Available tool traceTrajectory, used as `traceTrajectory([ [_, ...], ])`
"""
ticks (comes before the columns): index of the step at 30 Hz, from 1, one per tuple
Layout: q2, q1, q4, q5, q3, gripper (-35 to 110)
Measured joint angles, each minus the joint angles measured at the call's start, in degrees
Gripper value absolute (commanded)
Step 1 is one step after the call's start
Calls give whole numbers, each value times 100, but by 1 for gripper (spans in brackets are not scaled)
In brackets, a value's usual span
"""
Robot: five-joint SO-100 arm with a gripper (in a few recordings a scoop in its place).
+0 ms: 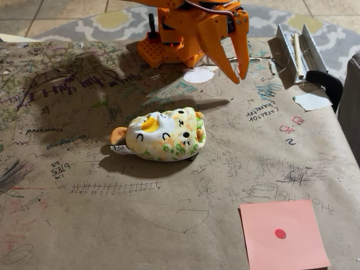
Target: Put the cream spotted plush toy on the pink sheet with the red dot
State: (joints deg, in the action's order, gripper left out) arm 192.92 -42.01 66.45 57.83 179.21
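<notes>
In the fixed view the orange plastic two-finger gripper hung at the upper centre of the frame, its pointed fingers closed and gripping nothing, well apart from the rounded cream plush toy with orange and green spots lying at mid-frame on the scribbled brown paper table cover. A good grasp would probably mean descending over the soft, squashy body and pinching across its narrower width. The flat salmon-pink paper sheet with its red dot lay bare at the lower right.
</notes>
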Motion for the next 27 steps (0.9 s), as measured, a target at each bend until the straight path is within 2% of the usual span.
traceTrajectory([
  [5, -35, 1652, -1485, -2083, -325, 0],
  [8, -44, 2751, -1503, -3287, -1081, 0],
  [11, -9, 3524, -1389, -3507, -1951, 0],
  [13, -290, 3595, -1125, -3252, -2531, 5],
  [16, -1485, 3384, -360, -2180, -3472, 22],
  [21, -3894, 3419, 589, -97, -4518, 28],
  [27, -6012, 4324, 721, 2109, -4852, 38],
])
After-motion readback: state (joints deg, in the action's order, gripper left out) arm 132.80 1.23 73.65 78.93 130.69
